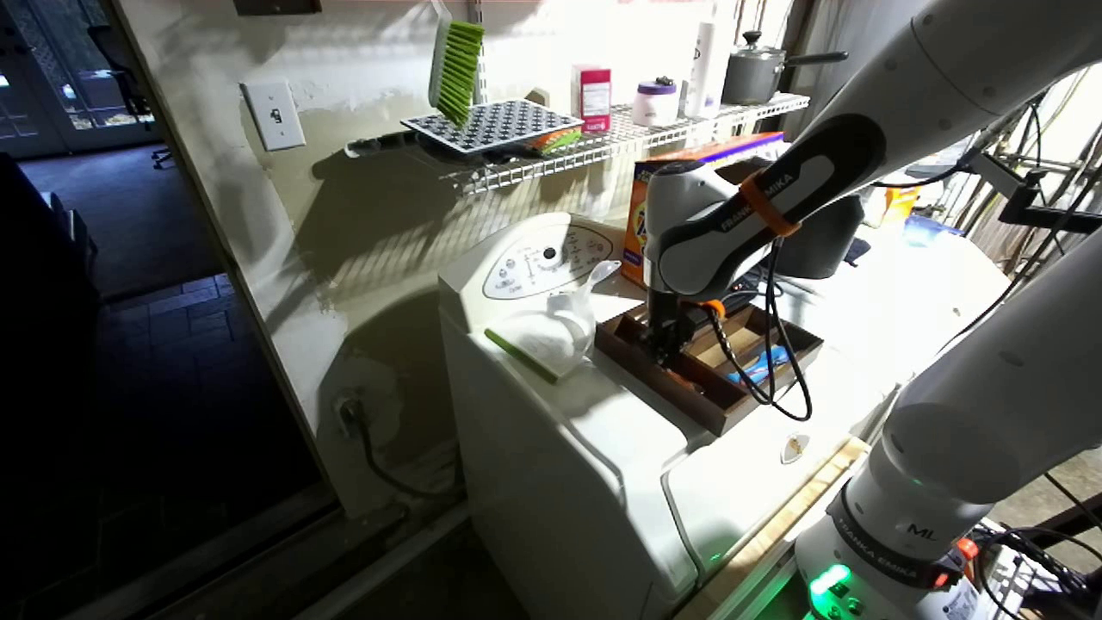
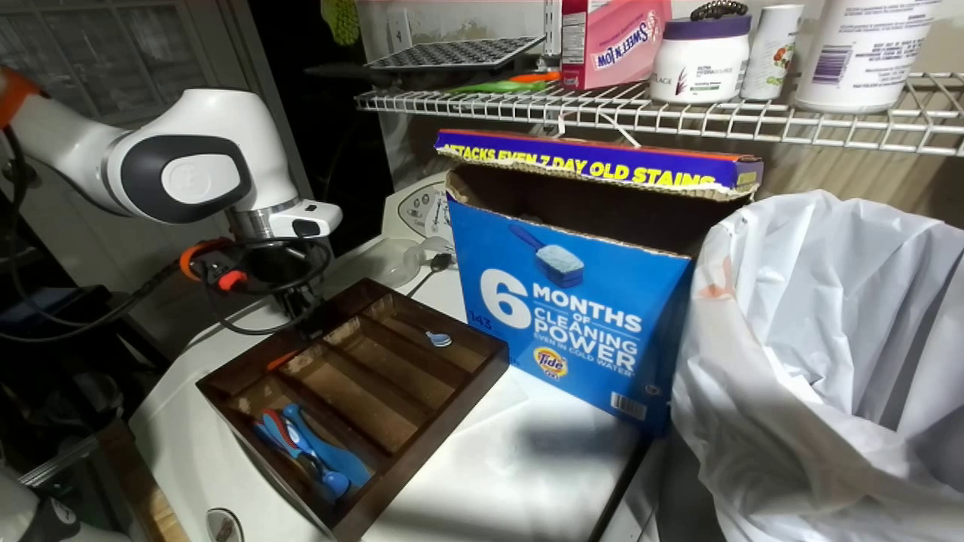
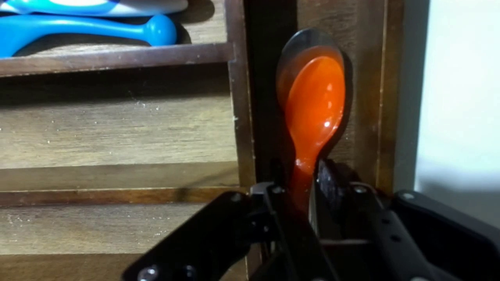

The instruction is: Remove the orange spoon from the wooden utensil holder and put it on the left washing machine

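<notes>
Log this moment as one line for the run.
orange spoon: inside wooden utensil holder, overlapping a shiny spoon | gripper: straddling the orange handle, grip unclear | removal: not yet done

A Tide box [image 2: 572, 324] stands beside a bag-lined bin [image 2: 821, 361], below a wire shelf [image 2: 678, 114].

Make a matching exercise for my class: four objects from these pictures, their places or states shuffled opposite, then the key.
1. Bright orange, plastic-looking spoon
2. Round white purple-lidded tub
3. Tall, blue-fronted cardboard detergent box
4. Dark-brown rectangular wooden utensil holder

A. On the white wire shelf
B. Split into compartments
C. Handle between the fingers of the black gripper
D. Beside the white plastic bag

Pairs: 1-C, 2-A, 3-D, 4-B
</notes>
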Robot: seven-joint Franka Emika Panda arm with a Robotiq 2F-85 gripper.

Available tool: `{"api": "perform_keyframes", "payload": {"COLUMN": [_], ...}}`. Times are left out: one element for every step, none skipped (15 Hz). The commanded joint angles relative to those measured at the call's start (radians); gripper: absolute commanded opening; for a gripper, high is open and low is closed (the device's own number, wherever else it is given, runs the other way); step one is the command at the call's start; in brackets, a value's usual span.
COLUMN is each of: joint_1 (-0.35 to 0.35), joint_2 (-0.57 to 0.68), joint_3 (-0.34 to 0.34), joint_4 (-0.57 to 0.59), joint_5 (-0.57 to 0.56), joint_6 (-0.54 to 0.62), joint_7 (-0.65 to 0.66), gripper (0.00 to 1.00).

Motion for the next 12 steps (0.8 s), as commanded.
{"api": "perform_keyframes", "payload": {"joint_1": [-0.006, -0.006, -0.006, -0.006, -0.006, -0.006, -0.006, -0.005, -0.005, -0.005, -0.005, -0.005], "joint_2": [0.009, 0.009, 0.01, 0.01, 0.01, 0.011, 0.012, 0.013, 0.013, 0.014, 0.015, 0.015], "joint_3": [-0.002, -0.002, -0.001, -0.001, -0.001, -0.001, -0.001, -0.001, 0.0, 0.001, 0.001, 0.001], "joint_4": [0.001, 0.001, 0.001, 0.001, 0.001, 0.001, 0.001, 0.001, 0.001, 0.001, 0.001, 0.001], "joint_5": [0.001, 0.001, 0.0, 0.0, 0.0, -0.001, -0.001, 0.0, 0.001, -0.001, -0.001, -0.001], "joint_6": [0.02, 0.021, 0.021, 0.022, 0.022, 0.022, 0.023, 0.023, 0.024, 0.026, 0.027, 0.028], "joint_7": [-0.009, -0.009, -0.007, -0.007, -0.007, -0.007, -0.006, -0.007, -0.006, -0.004, -0.003, -0.003], "gripper": [0.14, 0.18, 0.18, 0.18, 0.19, 0.21, 0.21, 0.22, 0.23, 0.27, 0.27, 0.31]}}
